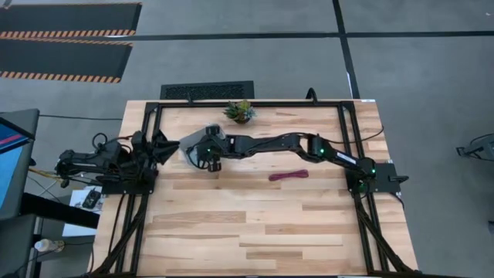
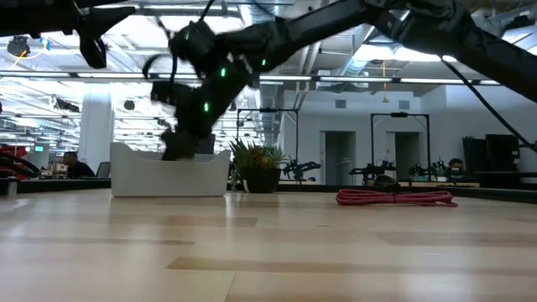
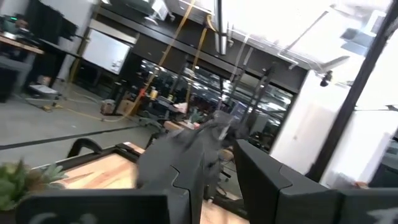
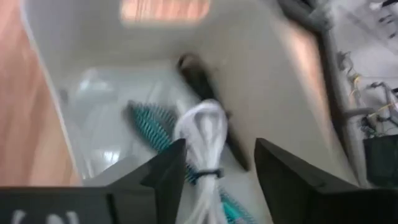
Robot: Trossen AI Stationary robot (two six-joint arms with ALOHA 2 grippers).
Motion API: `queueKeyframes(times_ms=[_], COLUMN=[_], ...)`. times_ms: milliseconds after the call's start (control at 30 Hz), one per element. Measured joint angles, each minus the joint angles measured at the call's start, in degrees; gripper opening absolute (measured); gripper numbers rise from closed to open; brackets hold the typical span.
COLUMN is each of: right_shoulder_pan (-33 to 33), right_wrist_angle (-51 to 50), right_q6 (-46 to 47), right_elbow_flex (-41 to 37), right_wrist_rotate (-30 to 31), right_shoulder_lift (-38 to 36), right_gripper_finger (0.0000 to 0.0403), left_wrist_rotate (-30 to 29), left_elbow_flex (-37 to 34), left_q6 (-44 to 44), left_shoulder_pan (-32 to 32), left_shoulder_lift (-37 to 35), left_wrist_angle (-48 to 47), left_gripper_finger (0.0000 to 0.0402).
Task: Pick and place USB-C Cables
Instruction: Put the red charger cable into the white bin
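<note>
My right gripper reaches across the table and hangs open over the clear bin, which stands on the wood at the table's left-centre. In the right wrist view its fingers stand on either side of the white cable without closing on it. The white cable lies on the bin floor beside the teal cable and the black cable. The maroon cable lies flat on the table toward the right, also seen low across the wood as the maroon cable. My left gripper waits nearly shut at the table's left edge.
A small potted plant stands near the far edge, just right of the bin. The right arm stretches across the middle of the table above the wood. A black frame runs along the far, left and right edges. The near half is bare wood.
</note>
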Motion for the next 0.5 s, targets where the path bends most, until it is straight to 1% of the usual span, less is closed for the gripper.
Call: queueKeyframes(times_ms=[100,200,300,367,500], right_shoulder_pan=[0.02,0.03,0.10,0.22,0.83], right_wrist_angle=[-0.32,-2.14,-6.10,-8.90,-18.14], right_q6=[0.43,0.61,0.58,0.61,2.13], right_elbow_flex=[0.00,0.20,0.10,0.07,0.13], right_wrist_rotate=[0.00,0.08,0.14,0.33,0.70], right_shoulder_lift=[-4.26,-9.36,-14.73,-19.11,-29.40], right_gripper_finger=[0.0243,0.0258,0.0260,0.0260,0.0260], left_wrist_rotate=[-2.10,-4.67,-7.11,-7.37,-7.62], left_elbow_flex=[-0.02,-0.02,-0.02,-0.02,-0.02], left_q6=[0.28,0.52,0.78,1.59,1.90], left_shoulder_pan=[0.00,0.00,0.00,0.02,0.00], left_shoulder_lift=[0.00,0.00,0.00,0.08,0.15], left_wrist_angle=[-0.03,0.05,0.26,0.26,0.26], left_gripper_finger=[0.0075,0.0079,0.0091,0.0103,0.0136])
